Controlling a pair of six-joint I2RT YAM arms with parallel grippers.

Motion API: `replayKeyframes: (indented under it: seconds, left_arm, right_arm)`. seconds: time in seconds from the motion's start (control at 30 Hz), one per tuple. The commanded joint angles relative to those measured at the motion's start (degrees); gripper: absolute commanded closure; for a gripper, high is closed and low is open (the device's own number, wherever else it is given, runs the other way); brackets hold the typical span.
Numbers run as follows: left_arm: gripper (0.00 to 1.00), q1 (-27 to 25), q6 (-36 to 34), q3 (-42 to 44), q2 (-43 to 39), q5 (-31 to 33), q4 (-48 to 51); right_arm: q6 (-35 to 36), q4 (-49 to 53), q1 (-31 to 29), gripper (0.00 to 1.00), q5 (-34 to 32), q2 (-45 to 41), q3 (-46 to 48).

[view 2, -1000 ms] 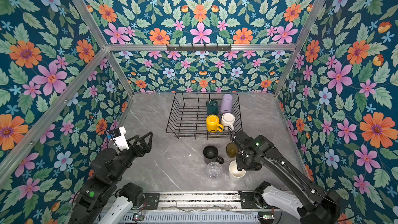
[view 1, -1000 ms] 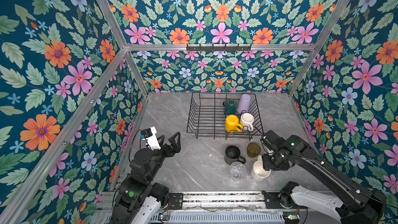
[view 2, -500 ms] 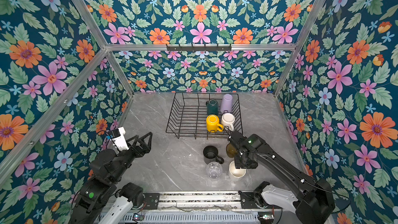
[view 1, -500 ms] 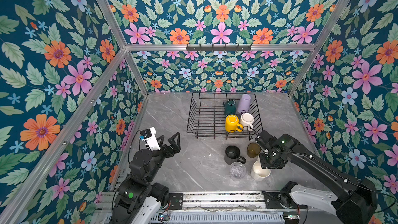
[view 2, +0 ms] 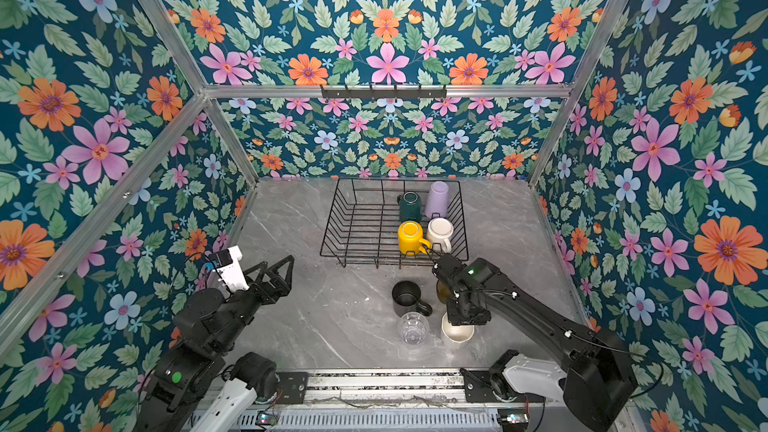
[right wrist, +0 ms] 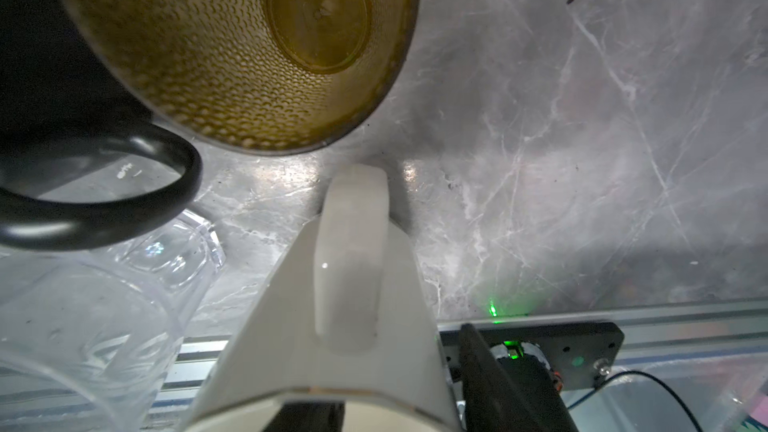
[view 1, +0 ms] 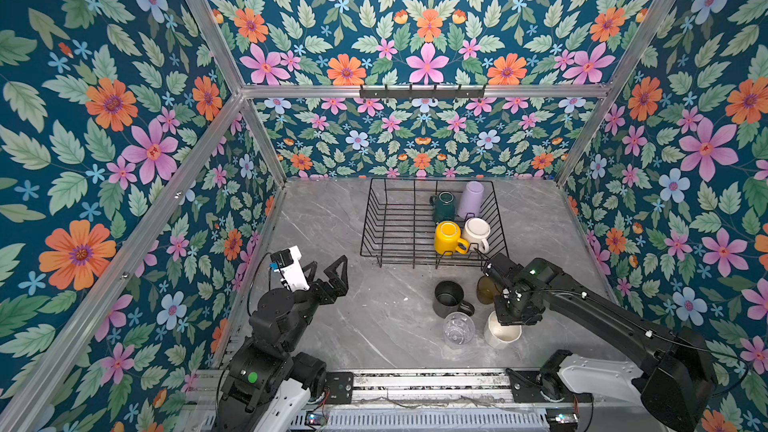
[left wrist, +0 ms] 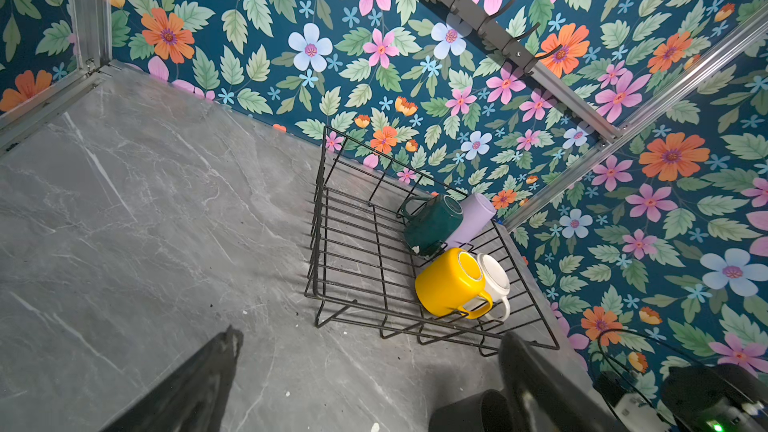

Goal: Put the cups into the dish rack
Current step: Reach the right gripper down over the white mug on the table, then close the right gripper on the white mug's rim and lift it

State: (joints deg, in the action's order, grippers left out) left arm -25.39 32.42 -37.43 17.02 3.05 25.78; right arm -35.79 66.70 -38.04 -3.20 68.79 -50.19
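The black wire dish rack (view 1: 432, 180) (view 2: 357, 218) (left wrist: 353, 243) holds several cups upside down: a dark green mug (view 1: 444, 206), a lilac tumbler (view 1: 471, 199), a yellow mug (view 1: 448, 238) and a white mug (view 1: 477, 233). In front of it stand a black mug (view 1: 449, 299) (right wrist: 104, 184), an olive-brown tumbler (view 1: 484, 290) (right wrist: 249, 56), a clear glass (view 1: 458, 328) (right wrist: 83, 317) and a cream-white mug (view 1: 500, 332) (view 2: 457, 332) (right wrist: 345, 284). My right gripper (view 1: 509, 317) (right wrist: 395, 409) points down over the cream mug's rim. One finger is inside the mug, the other outside with a small gap. My left gripper (view 1: 328, 265) (left wrist: 372, 338) hangs open and empty at the left.
A black hook rail (view 1: 422, 91) is fixed to the back wall above the rack. Floral walls close in the grey marble table (view 1: 332, 222) on three sides. An aluminium rail (view 1: 415, 380) runs along the front edge.
My right gripper has shifted a little left and come down onto the cream mug's rim, and its jaws have narrowed. The left arm has not moved.
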Motion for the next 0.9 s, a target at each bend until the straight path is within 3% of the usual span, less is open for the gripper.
replayKeyframes:
  seconds: [0.0, 0.5, 0.7, 0.87]
  left_arm:
    - [0.0, 0.1, -1.0, 0.0, 0.0, -0.2, -0.7]
    - [0.0, 0.1, -1.1, 0.0, -0.4, -0.1, -0.3]
    - [0.0, 0.1, -1.0, -0.1, -0.3, -0.2, -0.4]
    - [0.0, 0.1, -0.8, -0.2, -0.1, -0.5, -1.0]
  right_arm:
    - [-0.9, -0.6, -0.5, 0.62, 0.0, 0.3, -0.1]
    - [-1.2, 1.7, -4.0, 0.86, -2.3, 3.7, -1.1]
    - [-1.1, 3.3, -4.0, 1.0, -2.8, 2.8, -2.0]
    - [-1.0, 5.5, -4.0, 1.0, -3.1, -0.1, -3.3]
